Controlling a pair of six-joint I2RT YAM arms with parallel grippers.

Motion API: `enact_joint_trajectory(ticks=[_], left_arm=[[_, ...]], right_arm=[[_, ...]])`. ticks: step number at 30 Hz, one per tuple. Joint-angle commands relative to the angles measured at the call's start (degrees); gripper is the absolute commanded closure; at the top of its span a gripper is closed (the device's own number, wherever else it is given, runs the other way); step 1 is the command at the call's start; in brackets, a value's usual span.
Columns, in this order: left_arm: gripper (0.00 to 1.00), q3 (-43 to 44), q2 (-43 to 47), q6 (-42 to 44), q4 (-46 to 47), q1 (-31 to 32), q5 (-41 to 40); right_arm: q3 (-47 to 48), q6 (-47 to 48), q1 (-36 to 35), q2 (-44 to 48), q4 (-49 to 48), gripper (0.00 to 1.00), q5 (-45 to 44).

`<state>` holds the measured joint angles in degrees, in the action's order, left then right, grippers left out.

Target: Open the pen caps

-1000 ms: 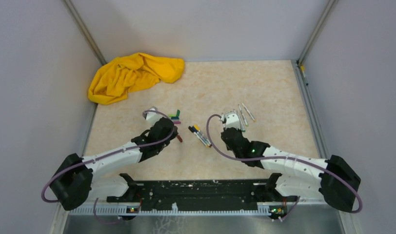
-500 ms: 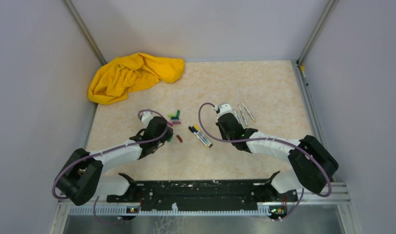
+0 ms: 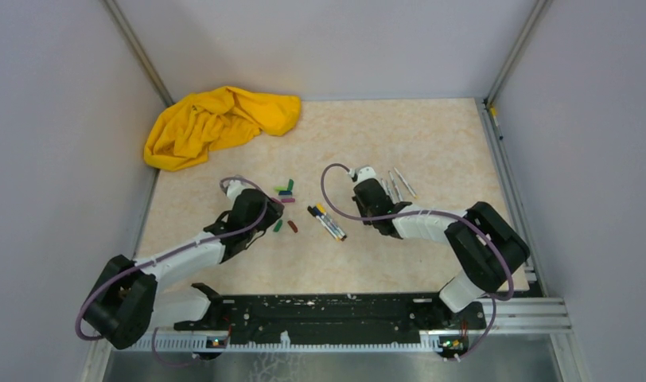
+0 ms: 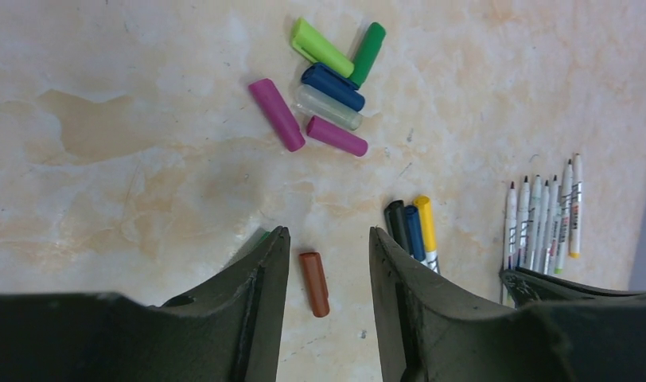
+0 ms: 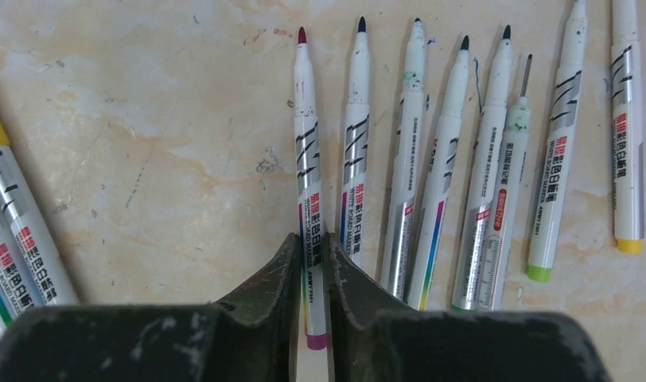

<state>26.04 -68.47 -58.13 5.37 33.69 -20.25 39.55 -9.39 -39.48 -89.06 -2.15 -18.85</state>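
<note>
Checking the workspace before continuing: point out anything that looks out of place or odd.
One pen in the uncapped row has a thin bare stem where the others have coloured nibs. A brown cap lies apart from the other caps.

The pens point(image 5: 357, 159) carry "WHITE BOARD MARKER" lengthwise on their barrels, beside red Chinese characters

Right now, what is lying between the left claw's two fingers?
A small reddish-brown pen cap lies on the table between the fingers of the open left claw, touching neither. The left wrist view shows it.
</note>
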Motion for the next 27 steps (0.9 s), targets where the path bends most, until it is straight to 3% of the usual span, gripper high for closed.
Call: enact_joint_trajectory(ticks=[1,5,8,13,20,27], left_arm=[[0.51,-0.2,3.0,0.1,0.2,-0.2,1.2],[0.43,-0.5,5.9,-0.1,-0.4,-0.2,1.3],[0.4,-0.7,7.3,-0.1,-0.8,-0.2,1.3],[0.33,-1.3,8.6,-0.4,-0.5,-0.2,2.1],[0.32,-0.8,10.5,-0.4,-1.4,-0.1,3.2],[0.3,-1.7,12.5,-0.7,-1.3,0.0,5.3]], right_arm=[[4.0,1.2,1.1,-0.2,-0.8,0.8,-0.8],[4.9,1.4,1.1,0.5,0.7,0.65,-1.1],[4.7,1.5,1.1,1.6,1.5,0.6,-1.1],[3.8,2.0,1.1,6.4,2.1,0.57,0.7],[3.4,3.5,-1.9,13.8,4.1,0.55,3.0],[4.2,4.1,-8.9,12.2,4.4,0.54,5.2]])
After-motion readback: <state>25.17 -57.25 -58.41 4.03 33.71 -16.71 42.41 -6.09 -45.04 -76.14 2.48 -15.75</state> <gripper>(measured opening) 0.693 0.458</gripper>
